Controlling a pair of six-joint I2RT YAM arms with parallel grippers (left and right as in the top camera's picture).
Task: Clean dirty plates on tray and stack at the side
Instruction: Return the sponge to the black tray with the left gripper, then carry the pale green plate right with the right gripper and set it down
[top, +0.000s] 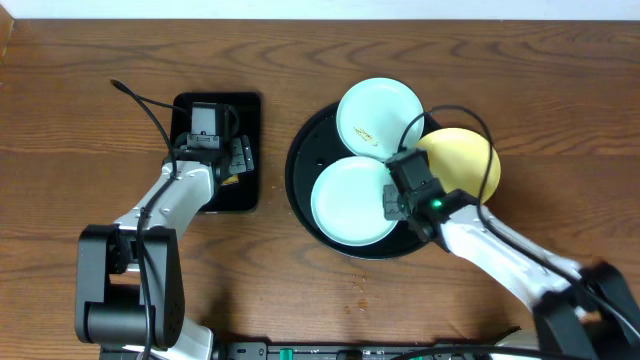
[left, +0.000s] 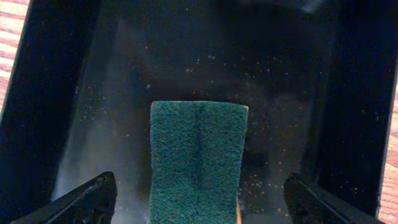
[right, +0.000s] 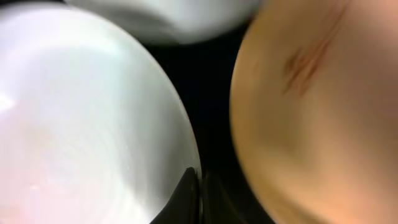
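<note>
A brown wood-grain tabletop (top: 90, 60) is seen from above. Right of centre a round black tray (top: 300, 165) is set, and three plates are gathered on it. An upper mint plate (top: 380, 115) lies at the top of the tray and is marked by a small brownish smear (top: 365, 133). A lower mint plate (top: 345, 205) lies just below it, the two rims meeting. A yellow plate (top: 465, 160) is placed at the right edge of the tray, with part of it reaching past the rim. In the right wrist view a faint brown streak is seen on the yellow plate.

The right fingers (right: 189, 196) are pressed together, and the rim of the lower mint plate is between them. They are placed at the rim of the lower mint plate, by the dark gap between it and the yellow plate.

Left of centre a rectangular black tray (top: 250, 112) is set. Over it the left fingers (left: 87, 202) are spread wide and nothing is gripped. A green sponge (left: 198, 149) lies on the tray floor between them, apart from both. A few crumbs (top: 358, 290) are scattered on the tabletop below the round tray.
</note>
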